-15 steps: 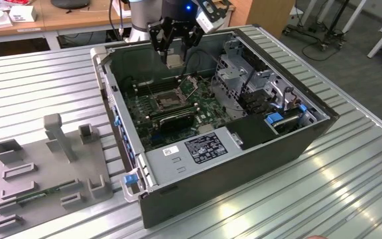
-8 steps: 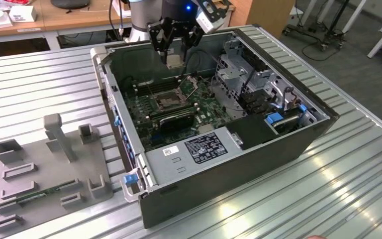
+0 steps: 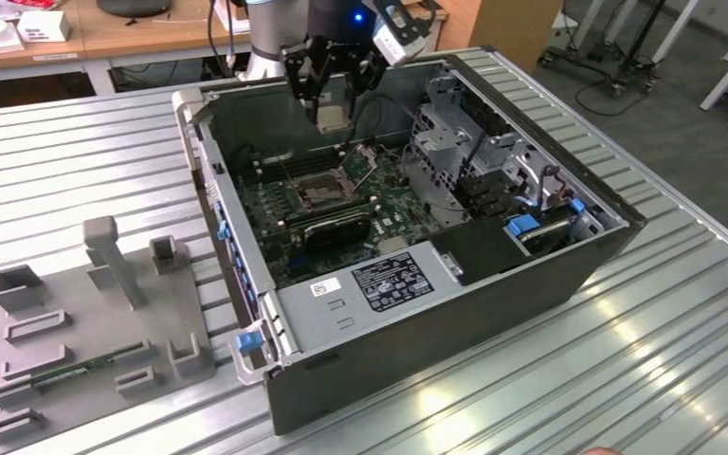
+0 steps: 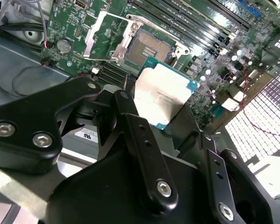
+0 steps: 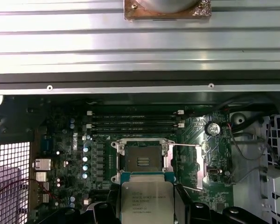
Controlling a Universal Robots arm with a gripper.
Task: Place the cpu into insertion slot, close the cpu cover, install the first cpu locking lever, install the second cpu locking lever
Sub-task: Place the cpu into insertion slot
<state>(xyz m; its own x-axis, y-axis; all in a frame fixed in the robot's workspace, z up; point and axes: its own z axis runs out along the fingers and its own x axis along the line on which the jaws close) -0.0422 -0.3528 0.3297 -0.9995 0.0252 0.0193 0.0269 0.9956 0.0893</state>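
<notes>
Silvery-tan chip [image 4: 163, 93] is sitting clamped in the gripper [image 3: 333, 109], pinched by two opposite edges, metal top facing the wrist cameras. Arm is hovering inside the open computer case [image 3: 465, 284], holding the chip clear of the green board [image 3: 396, 213] and touching nothing.

Socket [image 5: 142, 161] is lying bare and dark, nothing in it. Cover [image 4: 105, 37] is lying flipped open to one side of the socket, so the way down is looking free. Two thin wire levers [image 5: 184, 145] are sitting swung out beside the frame, looking unhooked.

In the first wrist view the chip is showing just beside the socket edge, offset, not over it.

So step one is in hand: placing the chip. Cover and both levers are not done yet.

My read on what seating is asking for: chip square over the socket, edges parallel to the frame, level, notches matching. Can't tell the notches from here. Risk I'm seeing is tilt, or a corner catching the frame and bending contacts.
</notes>
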